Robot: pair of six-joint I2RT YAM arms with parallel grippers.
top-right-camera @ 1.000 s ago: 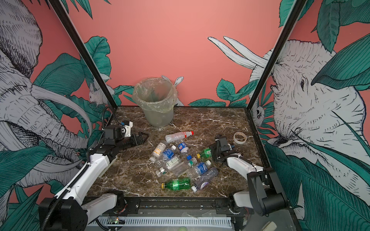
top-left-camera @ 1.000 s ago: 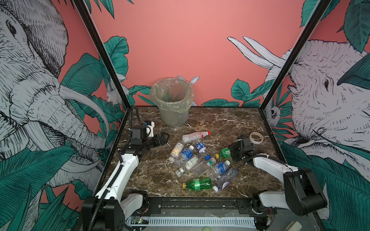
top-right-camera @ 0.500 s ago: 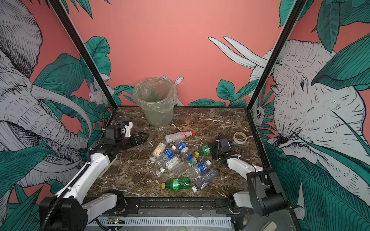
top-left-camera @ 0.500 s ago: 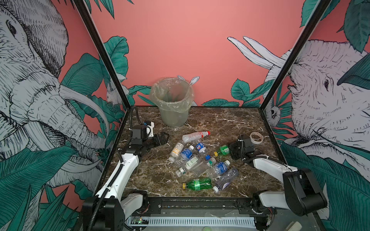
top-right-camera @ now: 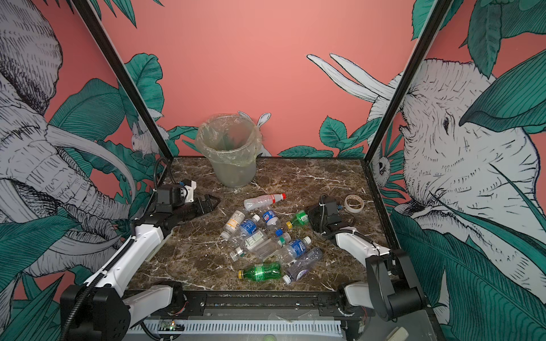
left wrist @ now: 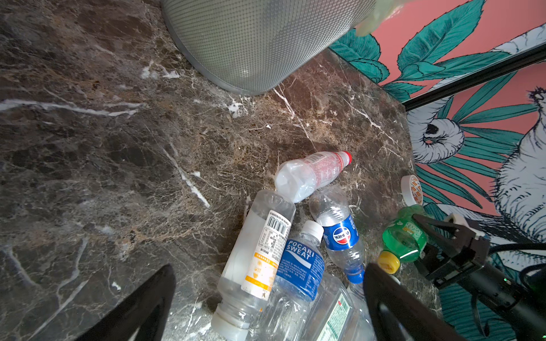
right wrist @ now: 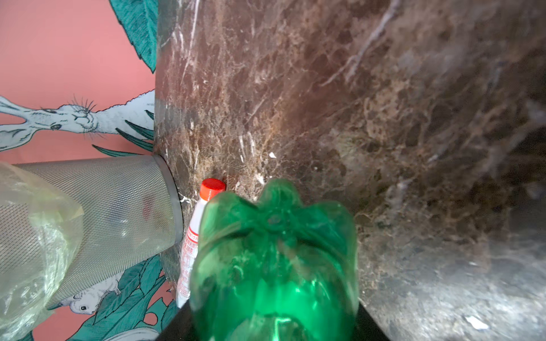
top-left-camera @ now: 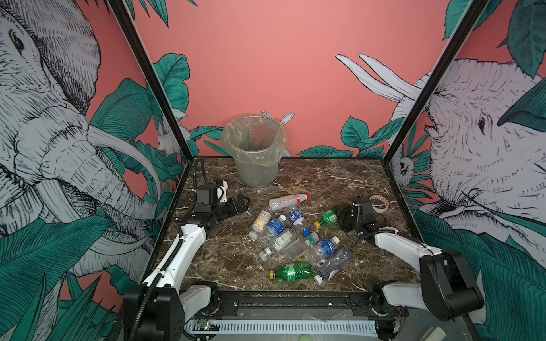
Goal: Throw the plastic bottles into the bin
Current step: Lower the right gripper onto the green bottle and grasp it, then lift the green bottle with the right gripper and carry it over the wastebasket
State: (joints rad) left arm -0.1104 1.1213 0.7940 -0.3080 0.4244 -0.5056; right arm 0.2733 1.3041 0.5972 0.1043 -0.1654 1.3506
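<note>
The green bottle with the yellow cap (top-left-camera: 327,217) is held tilted above the table right of centre in both top views. Its cap points to the lower left and its base sits between the jaws of the right gripper (top-left-camera: 342,218). In the right wrist view that ribbed green base fills the lower middle of the frame with a dark finger on either side. They pinch it.

To the left of it and below, the other plastic bottles (top-left-camera: 276,227) lie in a loose heap in the middle of the marble table (top-left-camera: 339,183). Most are clear, some with blue labels. A second green bottle (top-left-camera: 292,271) lies at the heap's lower edge and a red-capped bottle (top-left-camera: 288,200) at its top.

The bin (top-left-camera: 254,172) stands upright at upper centre against the pink back wall, apart from the heap. A ring of tape (top-left-camera: 379,203) lies just right of the right gripper. The left gripper (top-left-camera: 240,203), left of the heap, has its fingers spread wide and grips nothing.
</note>
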